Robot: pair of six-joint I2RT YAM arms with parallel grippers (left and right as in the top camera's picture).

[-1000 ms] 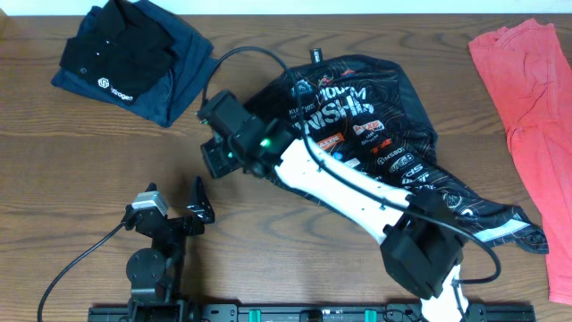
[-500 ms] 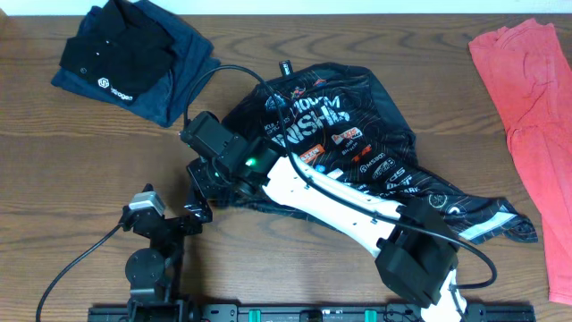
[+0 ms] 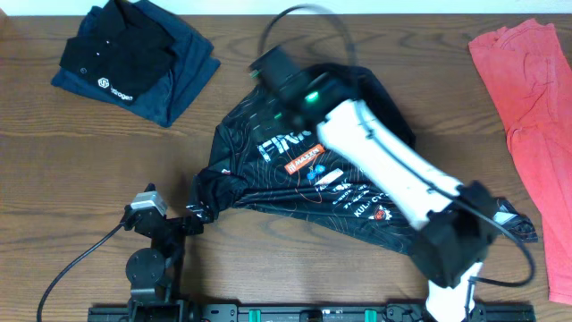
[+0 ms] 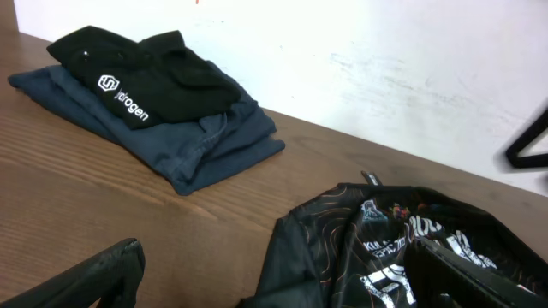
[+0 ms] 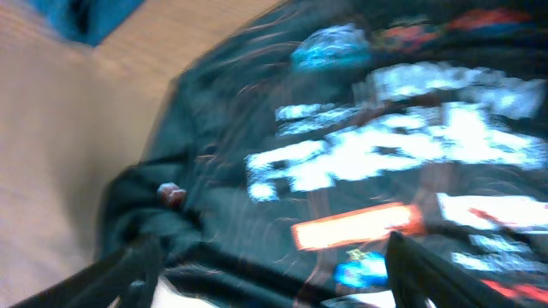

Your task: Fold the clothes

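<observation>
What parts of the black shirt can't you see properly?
- Overhead: the right arm covers the middle of the jersey.
- Right wrist: everything is blurred, so the logos are unreadable.
- Left wrist: the bottom edge cuts the jersey off.
- Overhead: the right edge cuts off the red garment.

Top left of the wooden table point(image 3: 80, 161), a black polo point(image 3: 116, 54) with a white logo sits folded on a navy garment point(image 3: 185, 76). Far right, a coral-red garment point(image 3: 532, 107) lies spread, almost touching the black jersey's end.
</observation>
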